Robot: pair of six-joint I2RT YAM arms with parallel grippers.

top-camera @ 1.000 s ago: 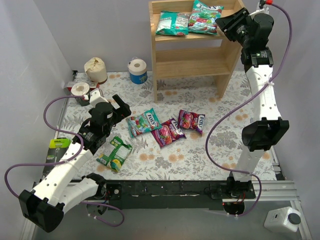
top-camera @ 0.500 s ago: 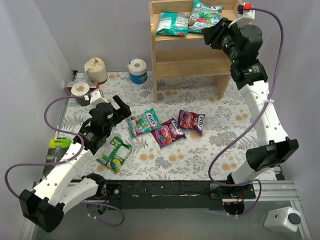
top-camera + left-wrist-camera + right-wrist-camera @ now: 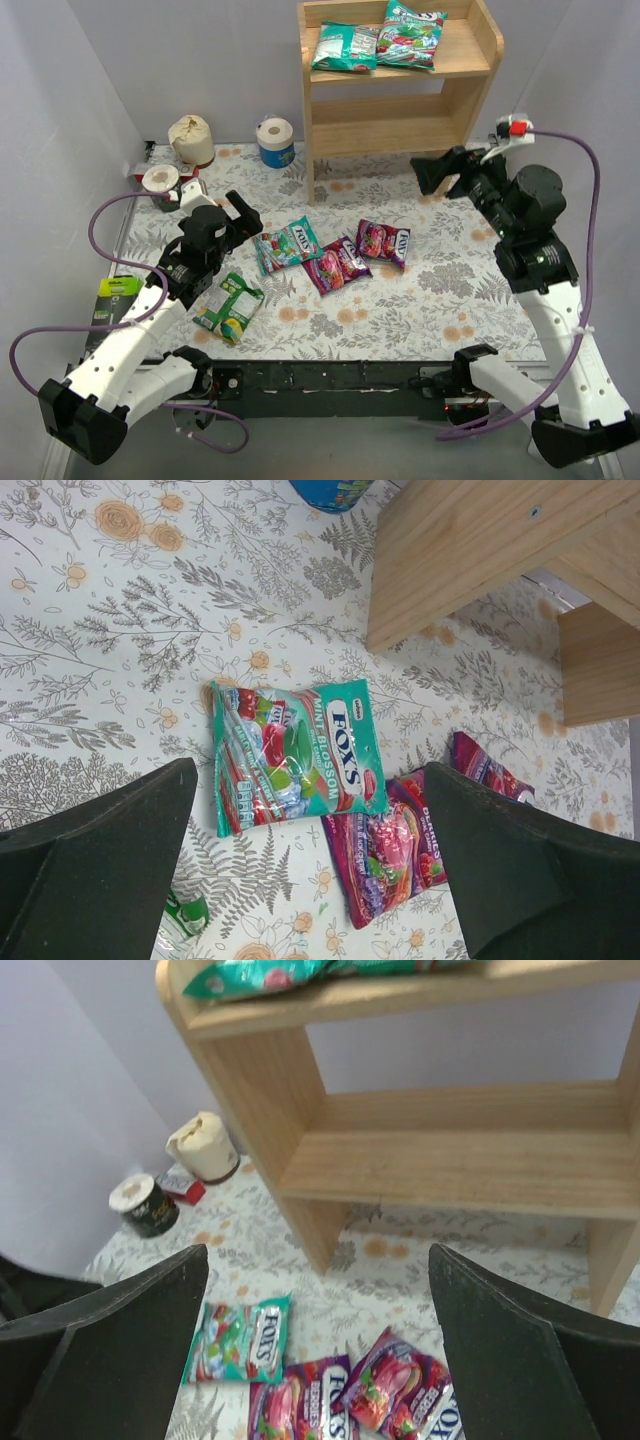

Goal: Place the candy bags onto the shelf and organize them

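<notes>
The light-wood shelf (image 3: 400, 85) stands at the back, with two teal candy bags (image 3: 343, 46) (image 3: 410, 34) lying on its top tier. On the table lie a teal bag (image 3: 286, 244), two purple bags (image 3: 338, 264) (image 3: 384, 241) and a green-and-yellow bag (image 3: 231, 305). My left gripper (image 3: 240, 215) hovers open just left of the teal bag (image 3: 295, 755), holding nothing. My right gripper (image 3: 440, 172) hangs open and empty in front of the shelf's right leg, facing the shelf (image 3: 450, 1160) and the purple bags (image 3: 400, 1395).
A beige paper roll (image 3: 190, 138), a blue-and-white roll (image 3: 275, 140) and a dark tape roll (image 3: 160, 180) sit at the back left. A green item (image 3: 118, 287) lies at the table's left edge. Walls close in on the left, back and right.
My right arm has pulled away from the shelf's top tier and come down in front of the shelf, its jaws now wider. The left arm and the bags have not moved.
</notes>
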